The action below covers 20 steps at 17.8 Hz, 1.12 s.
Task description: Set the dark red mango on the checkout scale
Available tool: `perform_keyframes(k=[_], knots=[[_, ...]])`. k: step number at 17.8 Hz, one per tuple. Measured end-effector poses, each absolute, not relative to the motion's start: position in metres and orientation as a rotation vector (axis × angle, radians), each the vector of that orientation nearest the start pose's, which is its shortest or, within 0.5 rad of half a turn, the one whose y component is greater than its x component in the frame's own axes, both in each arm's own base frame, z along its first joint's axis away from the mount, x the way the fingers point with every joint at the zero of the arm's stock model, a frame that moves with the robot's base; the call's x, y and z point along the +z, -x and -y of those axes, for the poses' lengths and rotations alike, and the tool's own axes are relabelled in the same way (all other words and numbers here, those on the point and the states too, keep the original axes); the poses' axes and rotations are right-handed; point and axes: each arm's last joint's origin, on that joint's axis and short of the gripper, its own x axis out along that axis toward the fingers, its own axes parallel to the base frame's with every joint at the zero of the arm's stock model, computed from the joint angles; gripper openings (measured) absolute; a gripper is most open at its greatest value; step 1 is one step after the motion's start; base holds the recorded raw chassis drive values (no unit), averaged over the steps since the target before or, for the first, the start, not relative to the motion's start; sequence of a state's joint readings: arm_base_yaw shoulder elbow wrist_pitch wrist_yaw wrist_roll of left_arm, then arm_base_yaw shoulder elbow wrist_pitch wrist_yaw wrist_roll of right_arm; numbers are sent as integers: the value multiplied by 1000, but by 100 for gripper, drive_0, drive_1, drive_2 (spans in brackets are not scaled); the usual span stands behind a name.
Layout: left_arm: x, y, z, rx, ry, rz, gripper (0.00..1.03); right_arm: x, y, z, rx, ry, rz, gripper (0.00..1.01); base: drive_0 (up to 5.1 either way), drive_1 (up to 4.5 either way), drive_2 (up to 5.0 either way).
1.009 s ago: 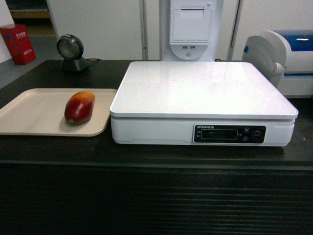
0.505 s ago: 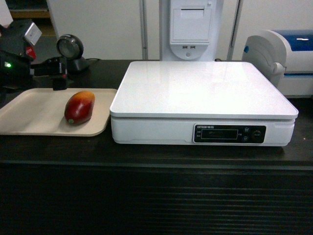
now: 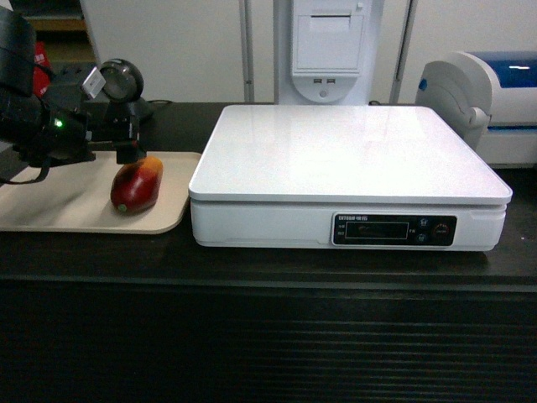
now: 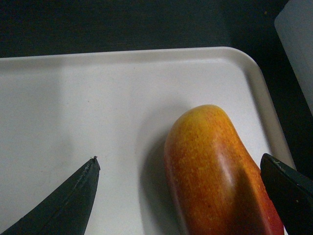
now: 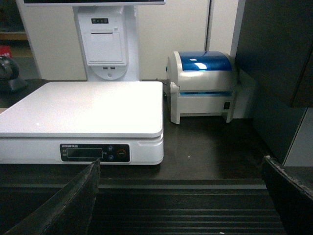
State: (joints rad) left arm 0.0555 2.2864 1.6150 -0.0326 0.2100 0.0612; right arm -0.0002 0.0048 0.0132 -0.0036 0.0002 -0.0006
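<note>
Approach step: left gripper point(image 3: 126, 143), jaws apart, hovers upper left over dark red mango point(image 3: 136, 185) lying on beige tray point(image 3: 50, 210); next needs lowering w/ jaws astride fruit, then clamp, carry to scale point(image 3: 344, 151).

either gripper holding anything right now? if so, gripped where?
Nothing held. Left gripper is open above the dark red mango, which lies on the beige tray; right gripper is open and empty.
</note>
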Motion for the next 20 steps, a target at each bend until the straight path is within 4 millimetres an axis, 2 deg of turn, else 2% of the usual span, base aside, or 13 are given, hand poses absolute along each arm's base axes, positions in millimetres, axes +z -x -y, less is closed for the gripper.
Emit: perform_keyframes(k=[5,14,15,16,17,18,19,20], knots=[[133,-509,-18,-184,42,-709,98,167,-97,0,0,1,4,98,0,0,0],[127,-513,-10,-205,43,-752,98,167,-97,0,0,1,5,98,0,0,0],[124,-515,-8,-210,40,-771,98,167,-97,0,0,1,5,98,0,0,0],[108,-514,-3,-216,16,-849,98,167,-97,0,0,1,5,98,0,0,0],[103,-515,-3,-198,-27,-882,98,167,-97,0,0,1,4,98,0,0,0],[103,-515,-3,-197,-52,-886,70,167,-97,0,0,1,4,98,0,0,0],[102,-513,-3,-196,-55,-881,59,167,-97,0,0,1,5,98,0,0,0],[103,-511,-3,-197,-57,-883,59,167,-97,0,0,1,5,98,0,0,0]])
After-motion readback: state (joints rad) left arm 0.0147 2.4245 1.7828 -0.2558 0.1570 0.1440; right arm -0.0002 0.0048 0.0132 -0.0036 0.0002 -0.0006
